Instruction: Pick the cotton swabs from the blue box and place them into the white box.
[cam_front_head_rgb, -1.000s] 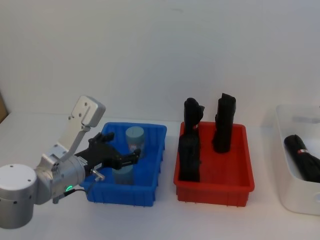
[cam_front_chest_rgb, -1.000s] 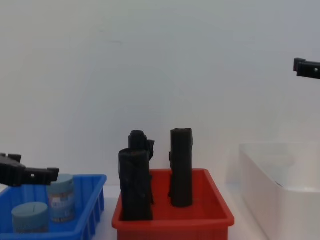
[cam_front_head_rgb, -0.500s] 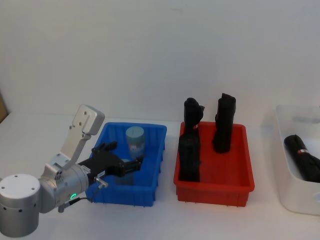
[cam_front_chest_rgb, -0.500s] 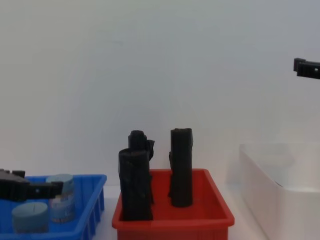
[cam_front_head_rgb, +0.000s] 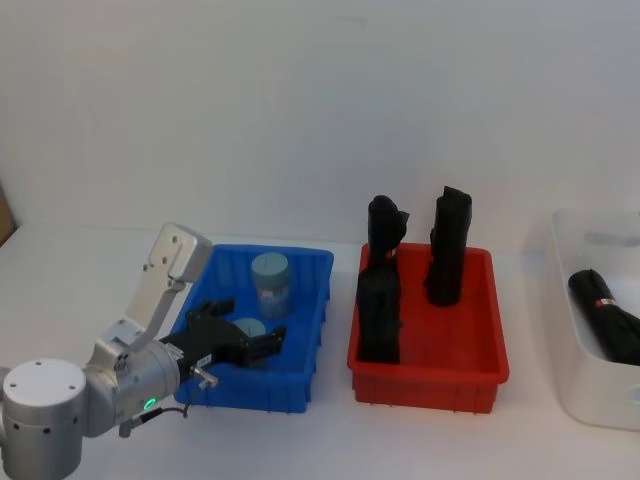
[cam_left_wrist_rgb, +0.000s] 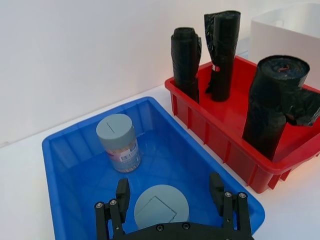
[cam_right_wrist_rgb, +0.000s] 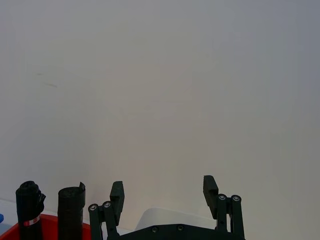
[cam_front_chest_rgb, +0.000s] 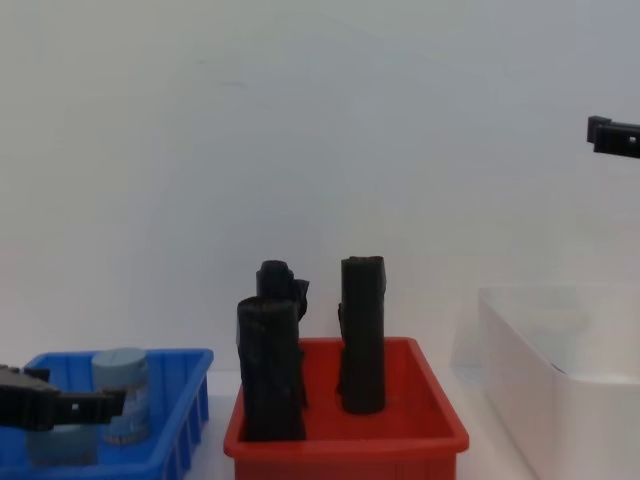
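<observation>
**Transfer barely begun, first grasp being lined up**

The left hand (cam_left_wrist_rgb: 169, 186) is held low inside the blue box (cam_left_wrist_rgb: 60, 150). Its fingers (cam_left_wrist_rgb: 122, 189) are spread on either side of the nearer cotton swabs tub (cam_left_wrist_rgb: 161, 210) and are not yet pinched on it. A second cotton swabs tub (cam_left_wrist_rgb: 119, 142) is stood upright at 12 o'clock of the first, apart from the hand. On the tabletop (cam_front_head_rgb: 420, 440), the red bin (cam_front_head_rgb: 425, 385) of black rolls (cam_front_head_rgb: 446, 245) is set at 3 o'clock of the blue box. The white box (cam_front_head_rgb: 600, 405) is set at 3 o'clock of that, with a black roll (cam_front_head_rgb: 605, 315) lying inside. The right hand (cam_right_wrist_rgb: 162, 192) is parked high, spread and empty. Nothing is judged delivered yet: both tubs are left to be carried across.
</observation>
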